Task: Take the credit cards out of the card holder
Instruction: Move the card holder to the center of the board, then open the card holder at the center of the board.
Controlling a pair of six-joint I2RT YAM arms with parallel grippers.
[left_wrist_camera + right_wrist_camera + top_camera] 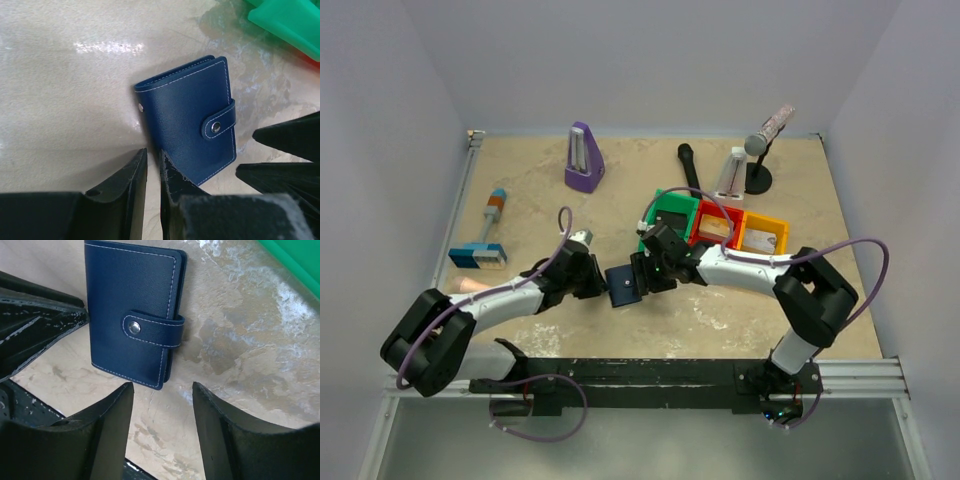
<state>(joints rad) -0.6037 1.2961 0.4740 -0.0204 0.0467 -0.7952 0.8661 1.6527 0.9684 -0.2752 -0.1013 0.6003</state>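
The card holder [624, 284] is a small navy wallet with white stitching, lying flat on the table with its snap tab fastened. The credit cards are hidden inside it. My left gripper [601, 284] is at the holder's left edge. In the left wrist view its jaws [153, 152] stand barely apart, with only bare table in the slit, and one finger [175, 180] overlaps the card holder's [187, 125] near corner. My right gripper [642, 278] is open on the other side. In the right wrist view its tips [162, 385] stop just short of the card holder's [127, 305] corner.
Green [670, 215], red [712, 225] and orange [763, 235] bins stand close behind the right arm. A purple wedge-shaped object [583, 158], a black microphone [688, 165] and a microphone stand [760, 150] are at the back. A blue-and-white tool [477, 255] lies at the left.
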